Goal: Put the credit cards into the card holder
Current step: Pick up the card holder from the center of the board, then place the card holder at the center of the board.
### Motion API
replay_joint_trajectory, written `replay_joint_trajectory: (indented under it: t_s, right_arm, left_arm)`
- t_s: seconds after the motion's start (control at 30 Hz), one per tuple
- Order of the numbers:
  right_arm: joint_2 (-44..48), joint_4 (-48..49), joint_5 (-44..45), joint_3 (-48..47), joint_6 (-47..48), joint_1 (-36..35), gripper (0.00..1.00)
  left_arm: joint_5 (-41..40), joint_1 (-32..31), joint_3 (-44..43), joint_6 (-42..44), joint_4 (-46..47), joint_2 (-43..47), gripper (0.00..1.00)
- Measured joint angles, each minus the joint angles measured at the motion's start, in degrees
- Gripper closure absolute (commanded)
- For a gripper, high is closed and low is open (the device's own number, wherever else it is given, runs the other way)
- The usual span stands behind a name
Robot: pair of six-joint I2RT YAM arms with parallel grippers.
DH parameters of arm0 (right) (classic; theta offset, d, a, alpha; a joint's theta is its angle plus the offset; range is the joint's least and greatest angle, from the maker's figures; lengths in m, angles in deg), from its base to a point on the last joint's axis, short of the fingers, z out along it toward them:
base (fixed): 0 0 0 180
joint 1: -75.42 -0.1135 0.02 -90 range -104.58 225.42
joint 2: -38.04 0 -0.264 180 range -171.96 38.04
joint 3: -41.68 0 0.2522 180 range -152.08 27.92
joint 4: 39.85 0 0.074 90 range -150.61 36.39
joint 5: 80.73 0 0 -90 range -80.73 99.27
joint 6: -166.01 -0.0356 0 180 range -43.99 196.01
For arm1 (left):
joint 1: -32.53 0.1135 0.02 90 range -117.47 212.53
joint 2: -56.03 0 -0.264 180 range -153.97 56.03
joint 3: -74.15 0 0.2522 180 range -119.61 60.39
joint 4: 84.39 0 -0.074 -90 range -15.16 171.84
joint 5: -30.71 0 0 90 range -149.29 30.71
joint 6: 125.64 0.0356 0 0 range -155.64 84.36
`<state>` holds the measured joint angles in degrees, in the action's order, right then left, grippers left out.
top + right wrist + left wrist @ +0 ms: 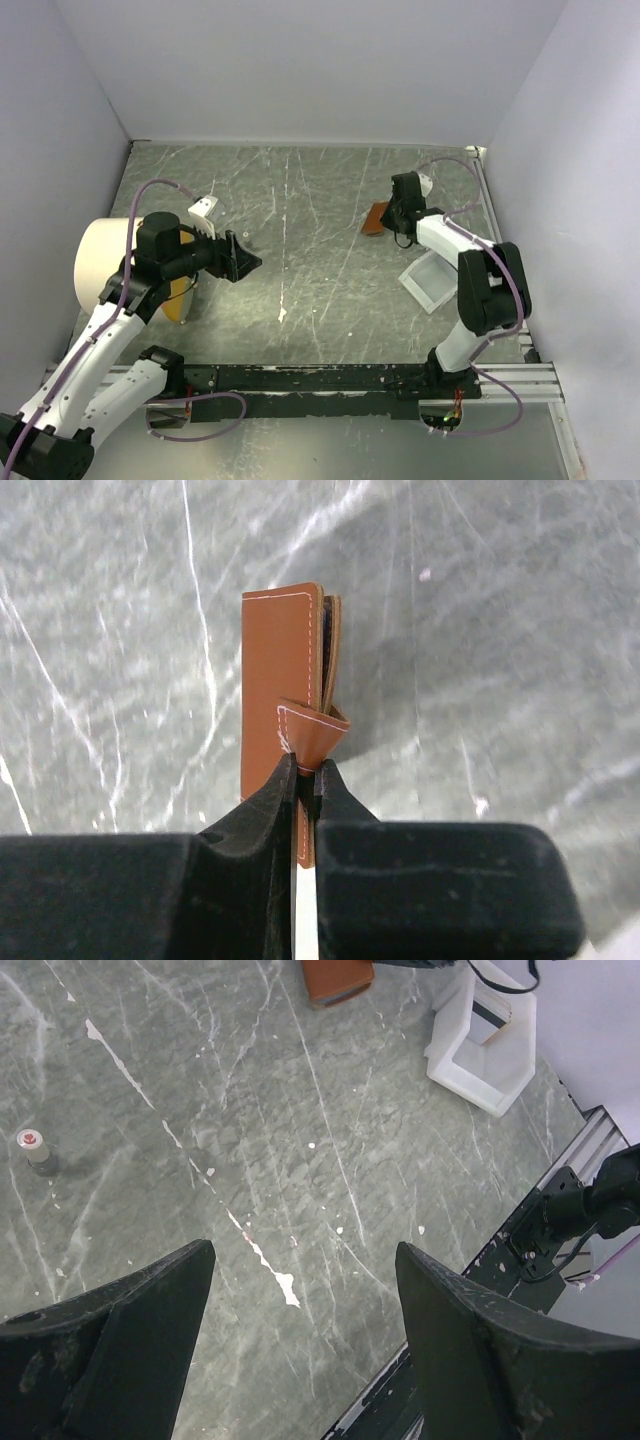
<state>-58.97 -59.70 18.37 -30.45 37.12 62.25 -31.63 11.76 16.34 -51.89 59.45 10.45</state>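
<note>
Right pincer (307, 772) tight on folded, white-stitched, seemingly leather card holder (280, 660).

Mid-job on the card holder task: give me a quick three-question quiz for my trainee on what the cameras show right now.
1. True or false: the left gripper is shut on a credit card.
2. Multiple choice: what is the right gripper pinching? A) a credit card. B) the strap of the card holder. C) nothing at all.
3. Fill in: the white tray lies closest to the ___ gripper.

Key: 1. False: its jaws stand wide apart over bare tabletop. 2. B. 3. right.
</note>
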Motion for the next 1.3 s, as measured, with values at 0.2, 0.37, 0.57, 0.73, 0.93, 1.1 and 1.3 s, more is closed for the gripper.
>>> replay_joint_trajectory:
  t_s: [0.2, 0.37, 0.57, 0.73, 0.93, 1.1, 1.3]
  right_arm:
    - [6.75, -16.59, 7.80, -2.36, 4.35, -7.56, 1.00]
    - [10.45, -30.60, 14.97, -4.11, 3.80, -17.09, 1.00]
    - [8.52, -45.86, 23.06, -4.50, -1.44, -27.93, 0.98]
    - [3.67, -51.04, 24.65, -7.58, -5.22, -35.41, 0.81]
    - [-1.03, -46.77, 20.65, -12.07, -5.84, -39.65, 0.67]
    - [-1.49, -41.20, 17.27, -12.68, -4.61, -40.28, 0.60]
    - [0.90, -36.96, 17.46, -11.02, -2.47, -40.35, 0.62]
  left_arm:
    - [0.02, 0.00, 0.00, 0.00, 0.09, 0.48, 0.17]
    - [0.20, 0.00, 0.00, 0.00, 0.24, 0.48, 0.17]
    - [-0.22, 0.00, 0.00, 0.28, 0.15, 0.48, 0.18]
    - [-1.64, 0.02, 0.00, 0.46, -0.24, 0.63, 0.16]
    - [-3.98, 0.02, 0.00, 0.44, -0.35, 3.39, 0.16]
    - [-4.39, 0.07, 0.00, 0.44, -0.28, 3.93, 0.18]
    - [-4.55, 0.07, 0.00, 0.39, -0.31, 1.90, 0.22]
